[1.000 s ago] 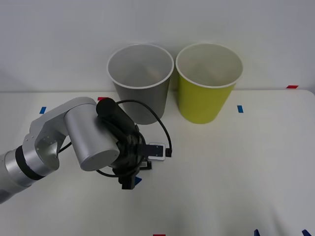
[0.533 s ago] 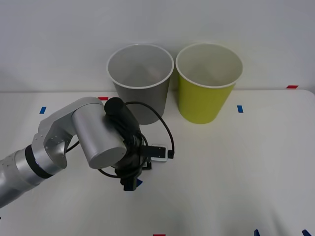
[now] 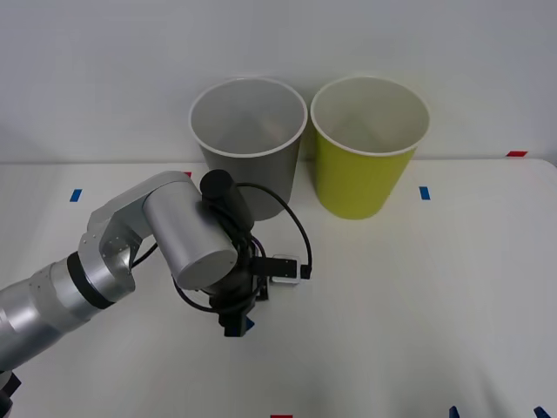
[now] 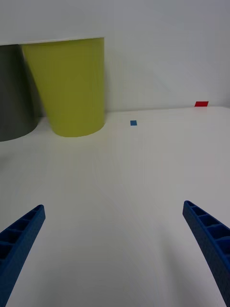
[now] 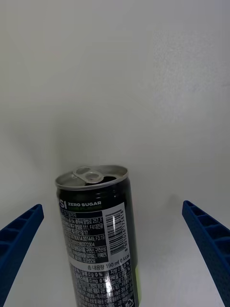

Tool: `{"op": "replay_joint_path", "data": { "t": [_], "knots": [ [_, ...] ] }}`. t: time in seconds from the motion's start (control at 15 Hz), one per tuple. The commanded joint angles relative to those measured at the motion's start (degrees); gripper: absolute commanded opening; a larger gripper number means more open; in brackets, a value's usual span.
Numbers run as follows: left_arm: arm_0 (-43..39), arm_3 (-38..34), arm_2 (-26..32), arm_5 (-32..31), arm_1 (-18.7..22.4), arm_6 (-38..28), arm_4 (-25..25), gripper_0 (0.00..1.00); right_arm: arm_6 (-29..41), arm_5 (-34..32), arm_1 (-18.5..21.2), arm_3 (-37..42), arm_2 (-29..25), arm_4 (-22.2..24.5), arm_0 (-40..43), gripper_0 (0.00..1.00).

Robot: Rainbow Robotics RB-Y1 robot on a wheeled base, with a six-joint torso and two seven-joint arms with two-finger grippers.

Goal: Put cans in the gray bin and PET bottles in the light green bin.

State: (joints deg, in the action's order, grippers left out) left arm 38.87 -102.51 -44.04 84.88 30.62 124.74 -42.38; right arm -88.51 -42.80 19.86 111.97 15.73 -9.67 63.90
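Observation:
A small black can (image 5: 98,230) with white print lies on the white table between the blue fingers of my left gripper (image 5: 112,206), which is open and not touching it. In the front view the left arm hides the can, and the left gripper (image 3: 239,324) points down at the table in front of the gray bin (image 3: 249,144). The light green bin (image 3: 365,152) stands to the right of the gray one. My right gripper (image 4: 112,211) is open and empty, low at the front right (image 3: 496,412), facing the light green bin (image 4: 72,86) and the gray bin (image 4: 14,96). PET bottles are out of view.
Both bins stand against the back wall. Small blue tape marks (image 3: 424,192) and red tape marks (image 3: 516,153) lie on the table. A black cable (image 3: 291,231) loops from the left wrist. Open table stretches to the right of the left arm.
The left arm's elbow and forearm have swung right and toward the bins, while the gripper has stayed over nearly the same spot. The right gripper has not moved.

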Motion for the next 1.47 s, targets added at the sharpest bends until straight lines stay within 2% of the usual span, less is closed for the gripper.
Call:
{"op": "replay_joint_path", "data": {
  "t": [0.07,0.6,0.8,1.47],
  "knots": [
    [0.06,0.82,0.00,0.02,-0.21,0.25,0.98,1.00,0.00,0.00,0.00,0.00,0.00,0.00,0.00,1.00],
    [0.06,3.10,0.00,-0.16,-1.80,0.77,2.03,1.00,0.00,0.00,0.00,0.00,0.00,0.00,0.00,1.00],
    [0.06,6.09,0.00,-2.97,-2.85,1.56,2.03,1.00,0.00,0.00,0.00,0.00,0.00,0.00,0.00,1.00],
    [-0.03,6.18,-1.05,-2.71,-2.68,1.83,2.47,1.00,0.00,0.00,0.00,0.00,0.00,0.00,0.00,1.00]
  ]
}}
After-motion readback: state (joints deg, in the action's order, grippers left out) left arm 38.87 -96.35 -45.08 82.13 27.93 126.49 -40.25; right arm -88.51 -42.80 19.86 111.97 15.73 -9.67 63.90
